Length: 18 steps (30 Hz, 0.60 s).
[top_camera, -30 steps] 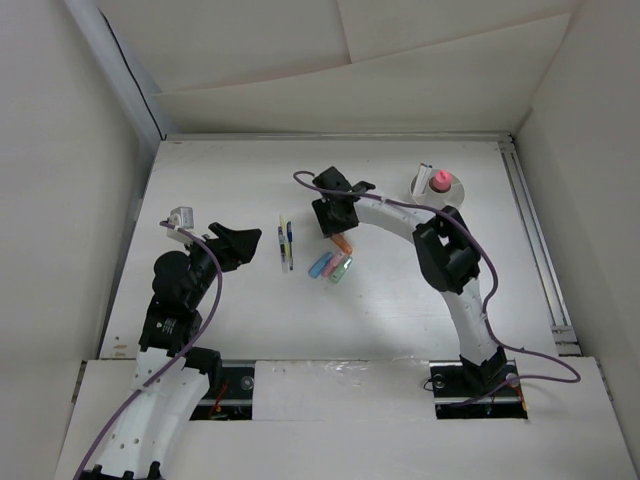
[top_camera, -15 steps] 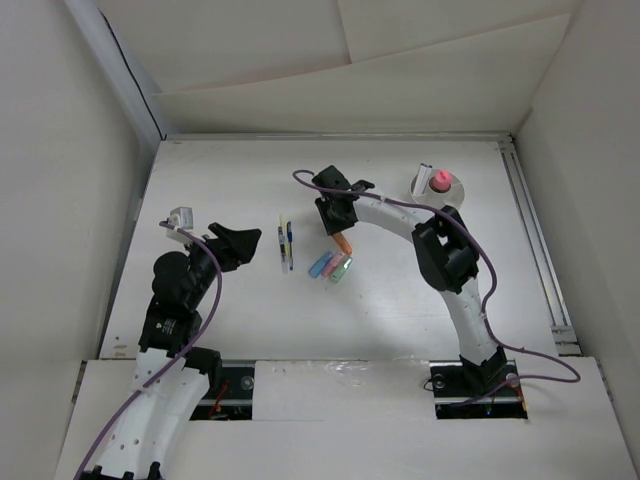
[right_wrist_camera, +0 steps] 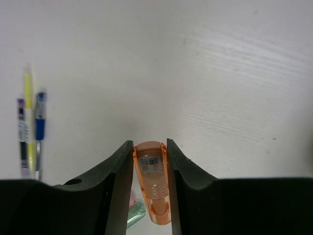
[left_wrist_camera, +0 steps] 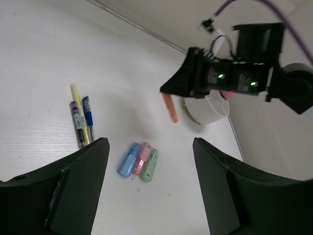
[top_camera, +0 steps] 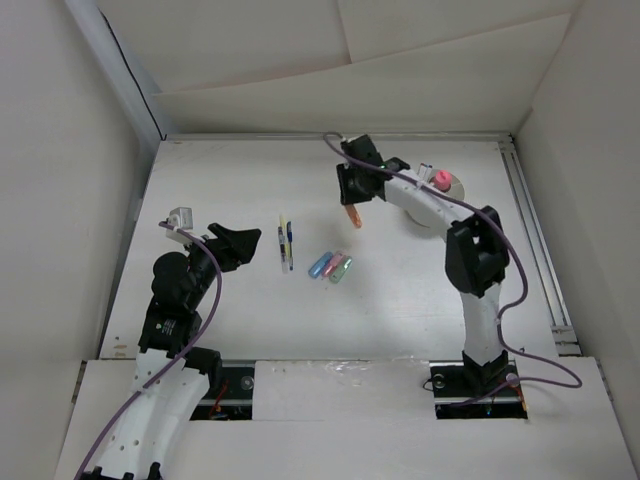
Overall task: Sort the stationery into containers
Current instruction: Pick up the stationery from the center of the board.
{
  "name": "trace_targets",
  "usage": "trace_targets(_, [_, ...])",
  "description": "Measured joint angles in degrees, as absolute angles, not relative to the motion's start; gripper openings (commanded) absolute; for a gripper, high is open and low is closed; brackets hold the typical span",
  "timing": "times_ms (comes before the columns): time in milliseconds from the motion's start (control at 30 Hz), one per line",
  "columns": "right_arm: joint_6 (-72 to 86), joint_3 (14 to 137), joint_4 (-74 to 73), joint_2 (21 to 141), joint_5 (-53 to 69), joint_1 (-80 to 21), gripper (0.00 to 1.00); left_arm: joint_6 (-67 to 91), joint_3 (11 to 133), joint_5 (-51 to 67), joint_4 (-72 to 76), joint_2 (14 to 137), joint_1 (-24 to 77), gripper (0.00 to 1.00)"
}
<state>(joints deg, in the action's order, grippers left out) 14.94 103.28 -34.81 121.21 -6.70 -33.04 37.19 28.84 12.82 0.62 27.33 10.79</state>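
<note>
My right gripper [top_camera: 354,207] is shut on the orange marker [right_wrist_camera: 152,183], held above the table left of the round white cup [top_camera: 441,195]; the marker also shows in the top view [top_camera: 353,216] and the left wrist view [left_wrist_camera: 170,108]. A small pink rounded piece [top_camera: 439,179] sits at the cup's top. The blue [top_camera: 320,265], pink [top_camera: 333,266] and green [top_camera: 343,269] markers lie side by side mid-table, also in the left wrist view [left_wrist_camera: 139,160]. The yellow pen [top_camera: 282,238] and blue pen [top_camera: 290,243] lie left of them. My left gripper [top_camera: 243,243] is open and empty.
A third, dark purple pen [left_wrist_camera: 76,122] lies beside the yellow and blue pens. White walls stand at the back and on both sides of the table [top_camera: 230,300]. A rail [top_camera: 535,240] runs along the table's right edge.
My right gripper has lifted the orange marker off the table beside the other markers and carried it back and right toward the cup. The left arm has not moved.
</note>
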Motion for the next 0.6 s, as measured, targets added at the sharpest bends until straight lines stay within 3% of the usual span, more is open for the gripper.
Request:
trace_targets(400, [24.10,98.00,-21.23,97.12,-1.08,-10.59,0.20,37.19,28.84,12.82,0.62,27.83,10.79,0.66])
trace_targets(600, [28.99,96.49,-15.44,95.53,-7.49,0.19,0.20,37.19,28.84,12.86,0.62,27.94,10.79,0.66])
